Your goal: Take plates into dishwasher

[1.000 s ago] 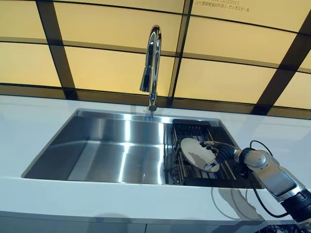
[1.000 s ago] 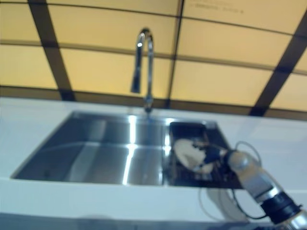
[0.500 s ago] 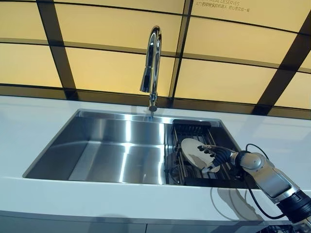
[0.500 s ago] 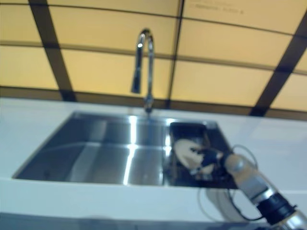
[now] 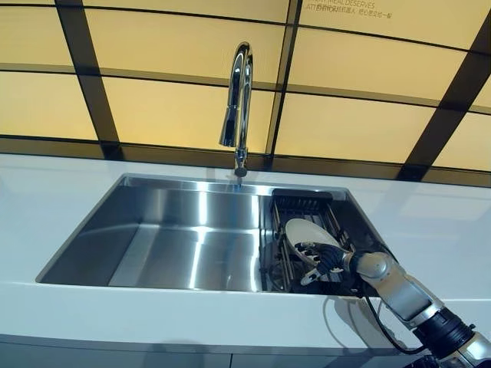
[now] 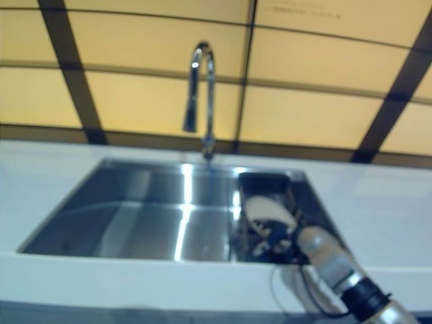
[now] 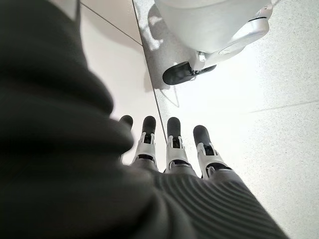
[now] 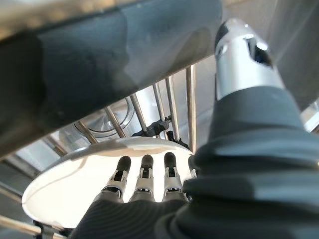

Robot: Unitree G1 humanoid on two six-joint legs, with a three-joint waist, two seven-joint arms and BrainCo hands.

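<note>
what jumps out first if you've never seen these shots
The tall chrome faucet rises over the back rim of a big stainless sink, set in a white counter before amber wall panels. At the sink's right end, a white plate leans in a dark wire rack, and the right robot hand reaches in from the lower right with its fingers against the plate. The left robot hand hangs open over the floor, holding nothing.

You'll find two lines of small print on the yellow wall panel (image 5: 360, 19) at upper right, behind the faucet (image 5: 239, 100); its letters are too small to read. Nothing else carries text.
</note>
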